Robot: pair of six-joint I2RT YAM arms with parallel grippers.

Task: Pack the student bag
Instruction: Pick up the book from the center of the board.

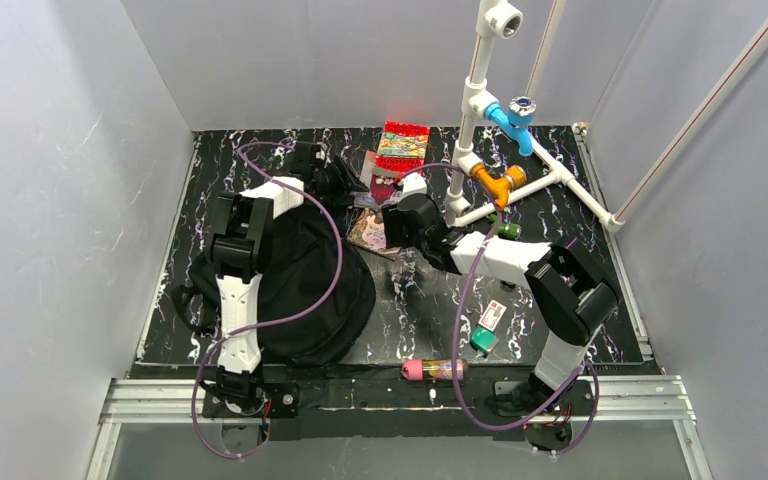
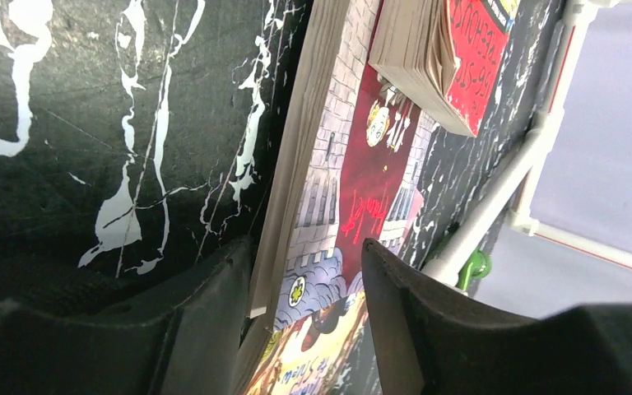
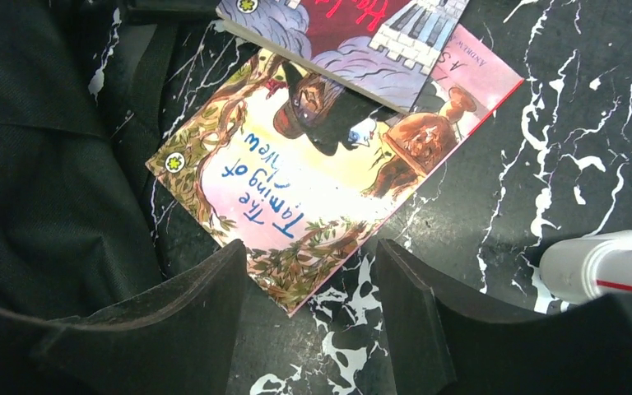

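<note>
The student bag [image 1: 300, 290] is laid at the left of the table [image 1: 415, 320], and packing is judged barely begun, since books [image 1: 385, 190] and a pink pencil case [image 1: 433, 370] are left outside it. Both tools are seen partly open and empty: the left gripper [image 2: 304, 247] is set astride a castle-cover book [image 2: 354, 189], the right gripper [image 3: 311, 247] above a paperback [image 3: 313, 189] on which "The Taming of" is read.

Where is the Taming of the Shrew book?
In the right wrist view the book lies flat on the table, its corner at the right gripper, partly under a red book, the bag beside it.
</note>
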